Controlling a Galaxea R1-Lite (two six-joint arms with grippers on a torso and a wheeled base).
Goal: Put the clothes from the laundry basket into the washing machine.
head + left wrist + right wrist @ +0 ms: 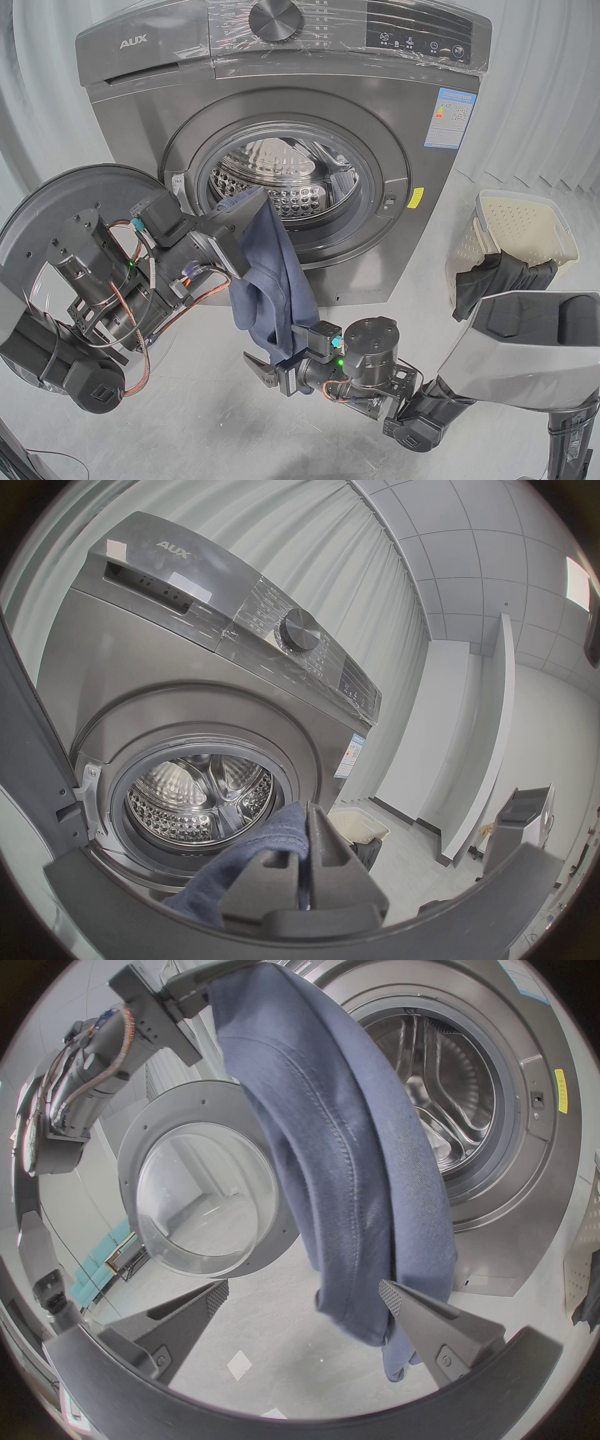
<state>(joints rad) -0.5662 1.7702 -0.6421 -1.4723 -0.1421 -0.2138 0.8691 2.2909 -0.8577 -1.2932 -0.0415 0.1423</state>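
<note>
Left gripper: I am keeping my left gripper [245, 203] closed tight on the top edge of the blue garment [275, 275], just in front of the washing machine [400, 125] opening, at the height of the lower part of its drum [287, 169]. I judge this height is letting the cloth go over the door seal.

Blue garment: it is hanging down in 1 long fold in front of the washing machine, below the opening, and not yet inside. Only the pinched edge is reaching the mouth.

Right gripper: I am holding my right gripper [275, 365] low in front of the washing machine with its 2 fingers spread apart. 1 finger is lying against the lower end of the garment, and nothing is being gripped. It seems to be waiting there to gather the loose tail.

Door: the door [37, 212] is standing wide open on the left side of the washing machine, so the way in is free.

Laundry basket: the laundry basket [531, 219] is sitting to the right of the washing machine, with 1 dark garment [494, 278] draping over its front rim, waiting its turn.

Risk: I think the hanging tail could be catching on the lower rim of the washing machine.
</note>
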